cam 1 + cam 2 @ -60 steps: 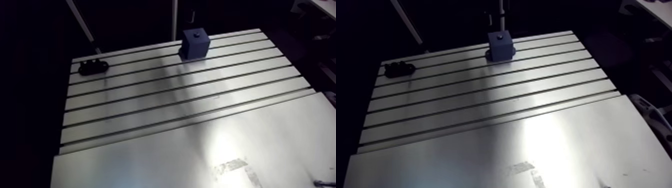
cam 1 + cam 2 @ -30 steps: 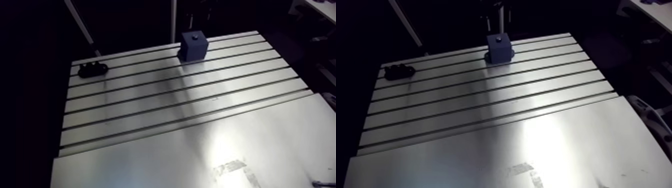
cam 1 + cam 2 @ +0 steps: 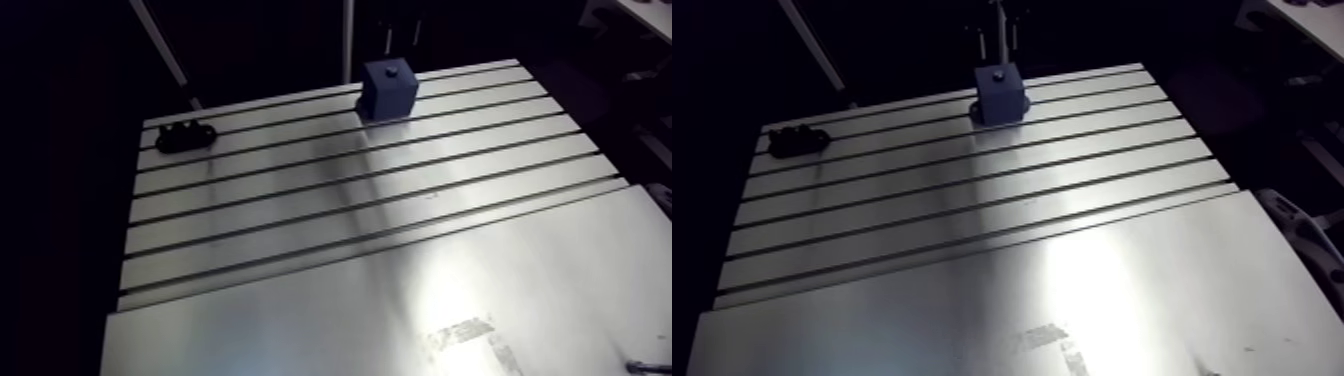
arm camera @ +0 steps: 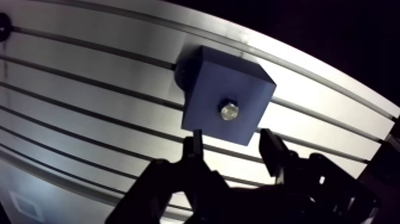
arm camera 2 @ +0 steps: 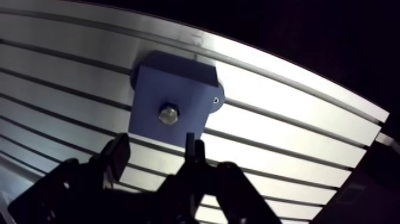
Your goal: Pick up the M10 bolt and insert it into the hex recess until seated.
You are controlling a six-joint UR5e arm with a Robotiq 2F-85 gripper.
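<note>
Sitting in the top of the blue block, just ahead of the claw, the bolt is not yet pushed all the way in. The job is not done yet. The claw is spread wide and holds nothing, so I think it still has to come to the bolt and get it seated. The bolt head is shiny gray metal with six sides. The block is smooth, dull and boxy. Under it, the tabletop is silvery metal with long straight grooves.
</note>
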